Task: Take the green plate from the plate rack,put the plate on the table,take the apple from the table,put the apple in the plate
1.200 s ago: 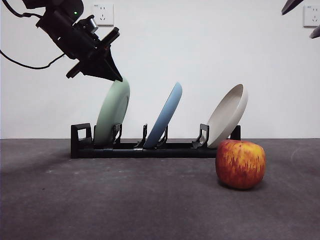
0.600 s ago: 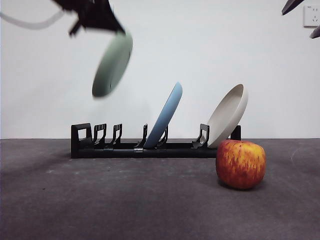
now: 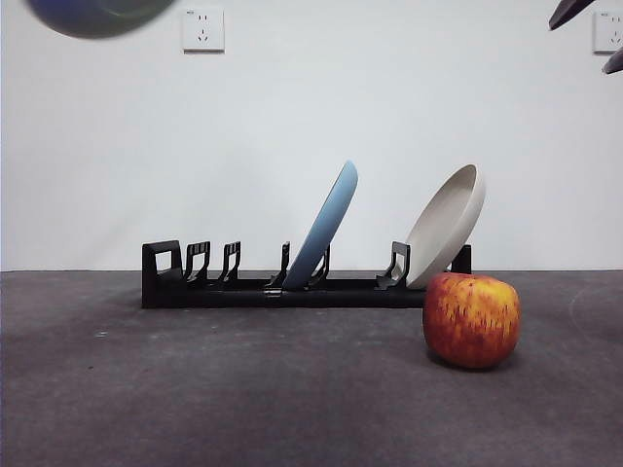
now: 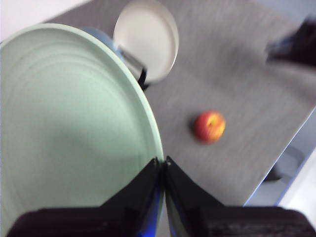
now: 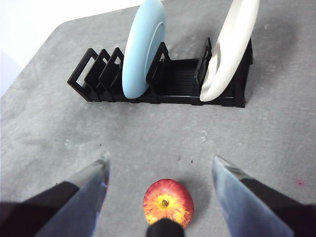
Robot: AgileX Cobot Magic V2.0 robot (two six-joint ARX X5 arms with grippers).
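Note:
My left gripper (image 4: 163,170) is shut on the rim of the green plate (image 4: 69,128), held high above the table. In the front view only the plate's lower edge (image 3: 97,15) shows as a dark blur at the top left corner. The black plate rack (image 3: 302,282) stands on the table (image 3: 243,389) with its left slots bare. The red apple (image 3: 471,319) sits in front of the rack's right end. My right gripper (image 5: 160,170) hangs open above the apple (image 5: 168,201), well clear of it.
A light blue plate (image 3: 323,226) leans in the rack's middle and a cream-white dish (image 3: 446,226) at its right end. Wall sockets (image 3: 202,27) sit on the white wall behind. The table's edge (image 4: 284,158) shows in the left wrist view.
The green plate has been lifted out of the rack's left slots and carried up and left, nearly out of the front view. The right gripper and apple have not moved.

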